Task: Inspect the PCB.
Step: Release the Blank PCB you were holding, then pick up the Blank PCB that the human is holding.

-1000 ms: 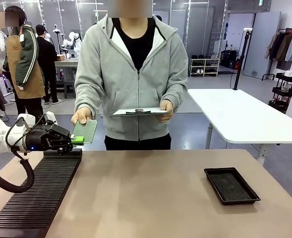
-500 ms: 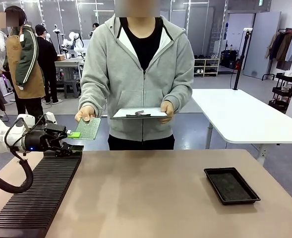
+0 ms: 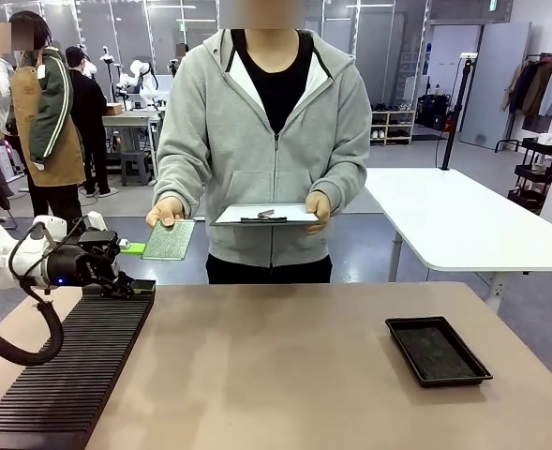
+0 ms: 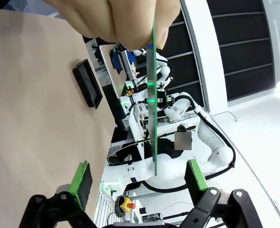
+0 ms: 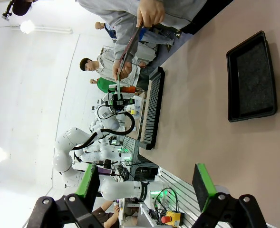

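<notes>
The robot's left hand [image 4: 139,175] hovers over the far end of the black slotted rack [image 3: 69,366], spread wide. In the left wrist view the PCB [image 4: 154,118] stands edge-on between its green pads [image 4: 81,178], touching neither. The person's hand [image 3: 166,212] pinches the PCB just beyond the rack's far end. The right hand [image 5: 147,190] is open and holds nothing.

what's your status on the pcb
Left gripper open by the PCB, no grip. Right gripper open, empty. PCB held in the person's hand. Nothing in the way.
</notes>
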